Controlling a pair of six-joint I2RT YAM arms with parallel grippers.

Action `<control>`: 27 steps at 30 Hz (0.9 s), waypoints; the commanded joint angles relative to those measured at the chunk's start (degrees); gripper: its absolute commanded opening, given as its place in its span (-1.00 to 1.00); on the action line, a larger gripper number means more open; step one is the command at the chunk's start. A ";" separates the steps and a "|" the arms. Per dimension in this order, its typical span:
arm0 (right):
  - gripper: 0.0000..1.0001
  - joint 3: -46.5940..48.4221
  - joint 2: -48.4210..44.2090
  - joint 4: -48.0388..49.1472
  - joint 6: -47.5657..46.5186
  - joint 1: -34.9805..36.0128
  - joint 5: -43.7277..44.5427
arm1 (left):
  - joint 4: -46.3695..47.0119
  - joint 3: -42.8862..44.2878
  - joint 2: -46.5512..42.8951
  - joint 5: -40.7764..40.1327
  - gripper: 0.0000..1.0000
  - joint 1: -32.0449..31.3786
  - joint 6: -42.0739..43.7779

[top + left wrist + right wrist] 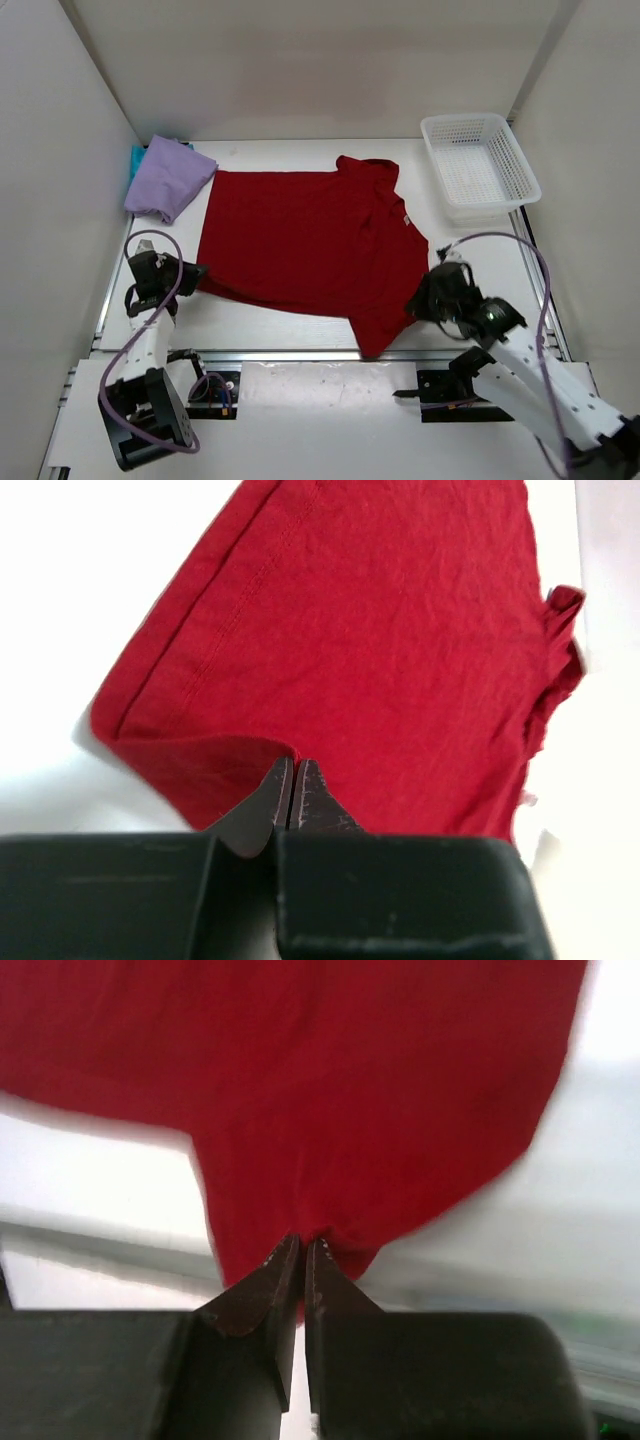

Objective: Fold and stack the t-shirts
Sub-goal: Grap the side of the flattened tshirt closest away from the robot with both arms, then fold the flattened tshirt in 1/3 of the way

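Red shirt [300,240] lies spread flat, centre. Left gripper [292,770] is clamped on its 8 o'clock corner, right gripper [302,1245] on its 4 o'clock edge, probably to lift the near side for a fold. Lavender shirt [168,178], at 10 o'clock, covers teal shirt [137,158], forming the stack.

No legible text, white tag [407,220] on red t-shirt [300,240] unreadable
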 commanded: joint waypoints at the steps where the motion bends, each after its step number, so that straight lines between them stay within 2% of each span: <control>1: -1.00 6.45 11.49 16.76 -12.28 -20.03 -5.62 | 9.14 1.00 3.96 3.87 -1.00 1.67 -6.86; 2: -1.00 5.51 14.38 23.75 -14.16 -25.02 -18.52 | 10.47 1.78 5.80 4.24 -1.00 1.50 -8.45; 3: -1.00 4.98 17.02 28.78 -15.05 -33.24 -26.05 | 11.88 3.00 7.38 2.15 -1.00 0.80 -8.81; 4: -1.00 5.23 20.70 30.49 -15.76 -37.76 -27.60 | 11.72 4.41 9.31 1.44 -1.00 0.10 -8.99; 6: -1.00 8.21 25.98 33.04 -17.68 -37.81 -23.69 | 13.20 5.73 11.51 1.08 -1.00 -0.17 -9.96; 9: -1.00 15.23 35.55 35.58 -19.02 -38.07 -23.22 | 14.79 7.58 15.55 0.20 -1.00 0.87 -10.75; 14: -1.00 23.23 45.16 38.76 -20.15 -37.11 -22.52 | 15.84 11.71 22.59 -2.52 -1.00 -0.08 -9.79; 20: -1.00 34.39 56.94 36.75 -23.14 -36.93 -22.61 | 16.72 17.60 32.96 -3.05 -1.00 -1.67 -10.75; 27: -1.00 46.87 70.37 31.39 -25.78 -36.58 -21.64 | 16.81 22.70 40.34 -4.02 -0.96 -2.28 -9.70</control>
